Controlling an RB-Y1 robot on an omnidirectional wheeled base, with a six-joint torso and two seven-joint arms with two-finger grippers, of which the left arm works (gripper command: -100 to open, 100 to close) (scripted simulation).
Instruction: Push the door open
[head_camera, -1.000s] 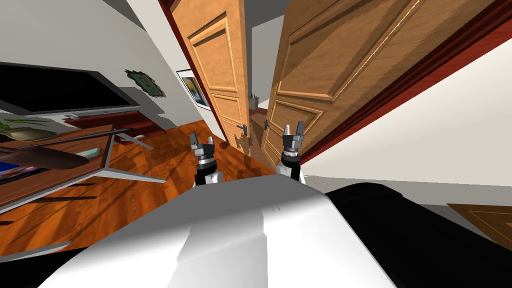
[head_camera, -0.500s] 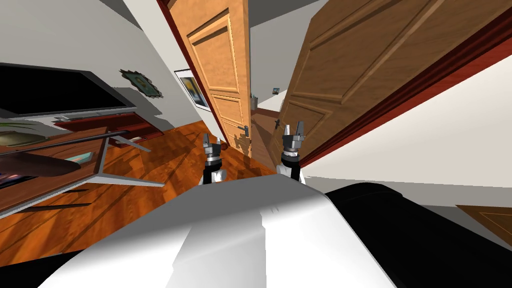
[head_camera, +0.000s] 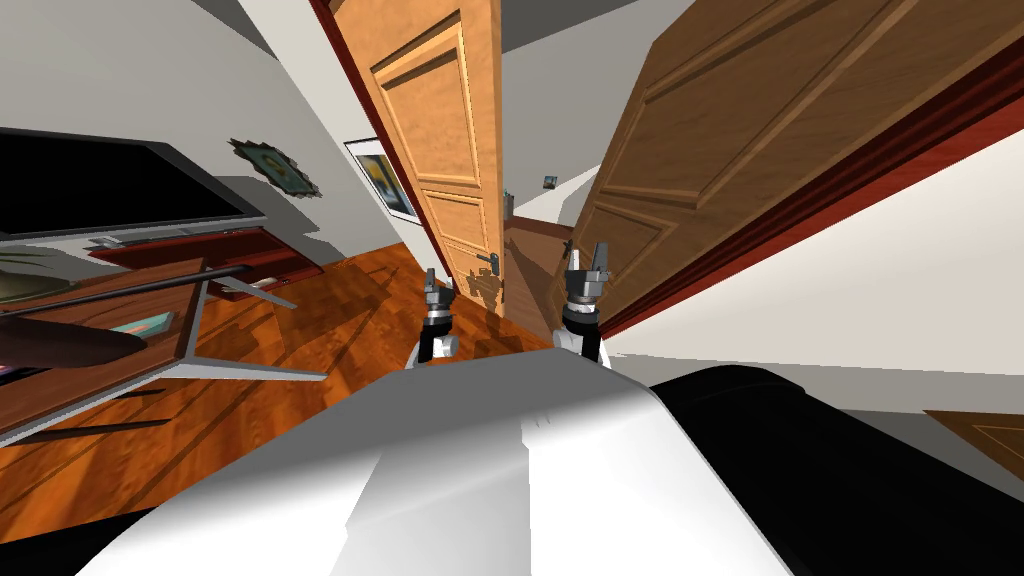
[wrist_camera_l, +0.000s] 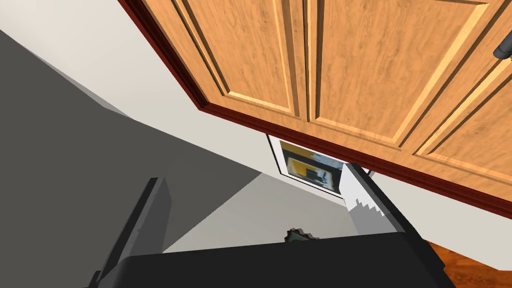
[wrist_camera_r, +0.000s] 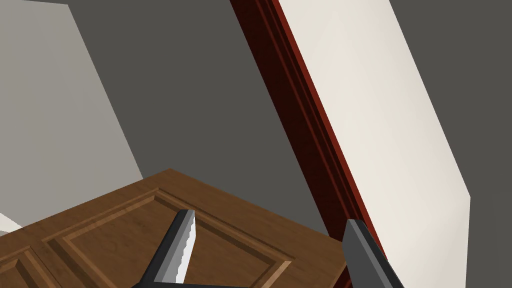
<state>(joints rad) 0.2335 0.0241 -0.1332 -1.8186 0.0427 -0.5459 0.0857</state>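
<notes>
**Double door part open, both grippers spread wide**

You are facing a double door with 2 leaves. The light wood leaf is standing on your left, with its dark handle sitting near the free edge. The darker brown leaf is angling away on your right, alongside the dark red frame. A gap is showing between the 2 leaves, with more floor running through it.

Your left gripper is hovering above the wooden floor, just in front of the light leaf's lower panel. Its fingers are standing wide apart and holding nothing. That hand's camera is looking at the leaf's panels and at a framed picture hanging on the wall beside the frame.

Your right gripper is reaching up by the lower panel of the brown leaf, on the frame side. Its fingers are also spreading wide and carrying nothing. You cannot tell whether they are touching the leaf
</notes>
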